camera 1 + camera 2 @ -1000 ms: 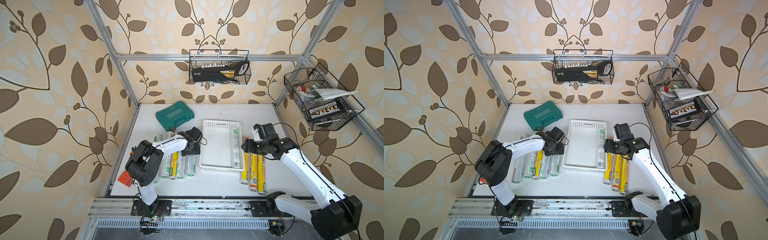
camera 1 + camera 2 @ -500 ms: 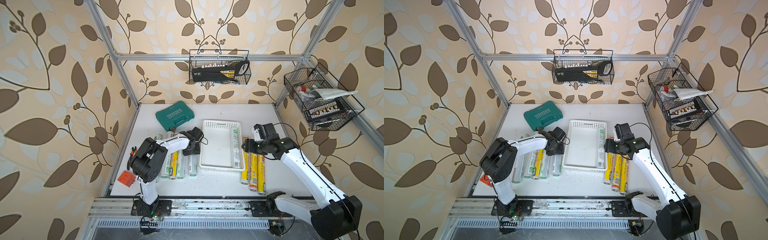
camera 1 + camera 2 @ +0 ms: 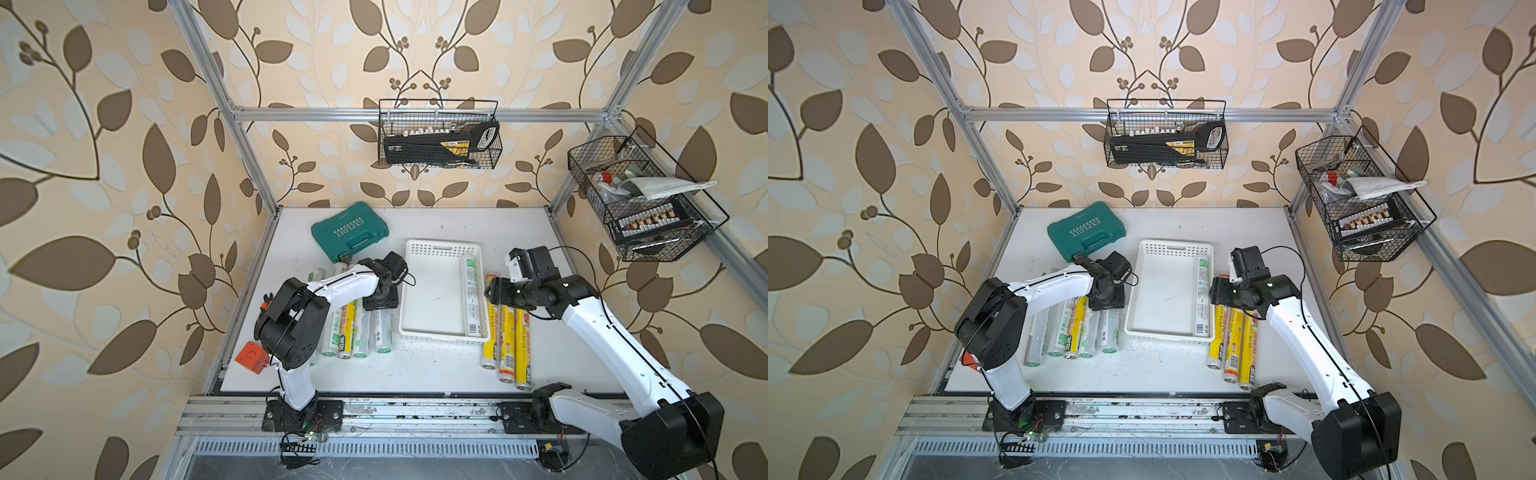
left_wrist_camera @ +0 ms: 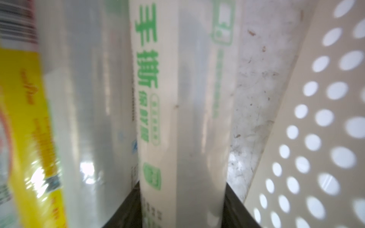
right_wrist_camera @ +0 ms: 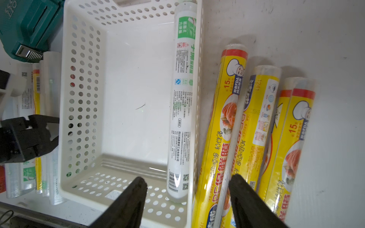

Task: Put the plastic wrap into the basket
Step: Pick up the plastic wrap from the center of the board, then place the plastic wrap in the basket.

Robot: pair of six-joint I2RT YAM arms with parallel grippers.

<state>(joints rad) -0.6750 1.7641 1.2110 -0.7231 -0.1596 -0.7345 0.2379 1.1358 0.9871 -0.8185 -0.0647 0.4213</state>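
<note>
Silvery roll [image 4: 183,98] now in left tool [image 4: 182,207]

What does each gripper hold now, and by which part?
Left gripper: the silvery-white roll beside the basket, across its body near mid-length. Right gripper: nothing.

The white perforated basket [image 3: 440,249] sits mid-frame in a top view. One silvery-white, green-printed roll of plastic wrap [image 3: 471,291] lies flat along its right wall. Three yellow rolls [image 3: 508,332] lie side by side just right of it. Five more rolls [image 3: 361,332], four silvery-white and one yellow, lie in a row on its left.
</note>
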